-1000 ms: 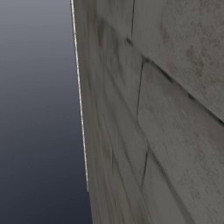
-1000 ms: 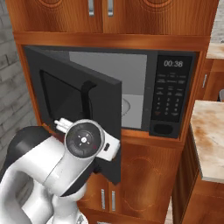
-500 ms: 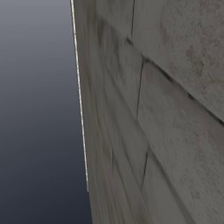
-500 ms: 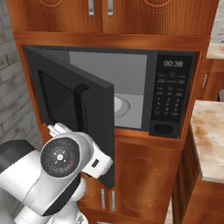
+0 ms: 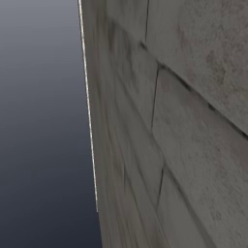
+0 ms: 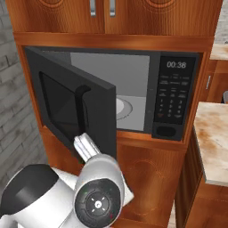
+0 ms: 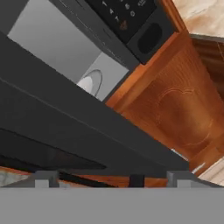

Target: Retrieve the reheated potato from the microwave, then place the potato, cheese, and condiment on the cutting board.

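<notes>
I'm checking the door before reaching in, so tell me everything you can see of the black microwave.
The black microwave sits built into an orange-brown wooden cabinet. Its dark door, with a window and vertical handle, hangs partly open to the left. Inside are pale grey walls and a white round turntable. The right-hand keypad panel reads 00:38. The gripper is right at the door, by the handle.

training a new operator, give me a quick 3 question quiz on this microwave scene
1. True or false: the microwave door is shut.
2. What shows on the microwave's clock? A) 00:38 B) 12:00 C) blank
3. Fill in: inside the microwave, a white ____ lies on the floor of the cavity.

Key:
1. False; the door is swung partly open to the left.
2. A
3. Turntable plate; the open door hides part of it, and no potato can be seen from here.
</notes>
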Robot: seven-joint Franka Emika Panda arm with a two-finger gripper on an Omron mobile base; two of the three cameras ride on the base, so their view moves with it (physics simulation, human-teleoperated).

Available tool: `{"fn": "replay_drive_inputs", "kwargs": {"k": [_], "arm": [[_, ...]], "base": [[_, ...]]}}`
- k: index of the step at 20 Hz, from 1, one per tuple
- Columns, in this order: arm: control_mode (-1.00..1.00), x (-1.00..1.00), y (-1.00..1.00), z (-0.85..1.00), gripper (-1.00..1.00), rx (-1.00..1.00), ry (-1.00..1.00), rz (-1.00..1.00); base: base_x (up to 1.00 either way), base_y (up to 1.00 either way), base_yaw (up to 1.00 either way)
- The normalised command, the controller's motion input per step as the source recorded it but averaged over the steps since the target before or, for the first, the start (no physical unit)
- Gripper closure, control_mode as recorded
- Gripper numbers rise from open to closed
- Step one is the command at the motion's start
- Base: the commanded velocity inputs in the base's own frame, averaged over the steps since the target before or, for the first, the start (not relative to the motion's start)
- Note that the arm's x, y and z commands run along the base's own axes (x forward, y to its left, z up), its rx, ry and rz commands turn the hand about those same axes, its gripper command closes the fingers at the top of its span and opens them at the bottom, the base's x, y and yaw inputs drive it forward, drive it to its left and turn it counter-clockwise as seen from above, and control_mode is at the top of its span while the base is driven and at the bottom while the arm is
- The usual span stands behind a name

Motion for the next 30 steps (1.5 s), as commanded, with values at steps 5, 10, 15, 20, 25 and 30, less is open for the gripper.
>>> {"fn": "replay_drive_inputs", "kwargs": {"k": [5, 10, 15, 20, 25, 30], "arm": [[-1.0, 0.04, -0.42, 0.02, -1.0, 0.29, 0.12, -0.22], [-1.0, 0.25, -0.28, -0.03, -1.0, 0.39, 0.1, -0.14], [-1.0, 0.24, -0.2, -0.1, -1.0, 0.46, 0.03, -0.05], [-1.0, 0.41, -0.02, -0.12, -1.0, 0.33, 0.0, 0.0], [-1.0, 0.42, 0.08, -0.11, -1.0, 0.12, 0.0, 0.0], [-1.0, 0.42, 0.18, -0.16, -1.0, 0.06, 0.0, 0.0]], "base": [[0.0, 0.0, 0.0], [0.0, 0.0, 0.0], [0.0, 0.0, 0.0], [0.0, 0.0, 0.0], [0.0, 0.0, 0.0], [0.0, 0.0, 0.0]]}}
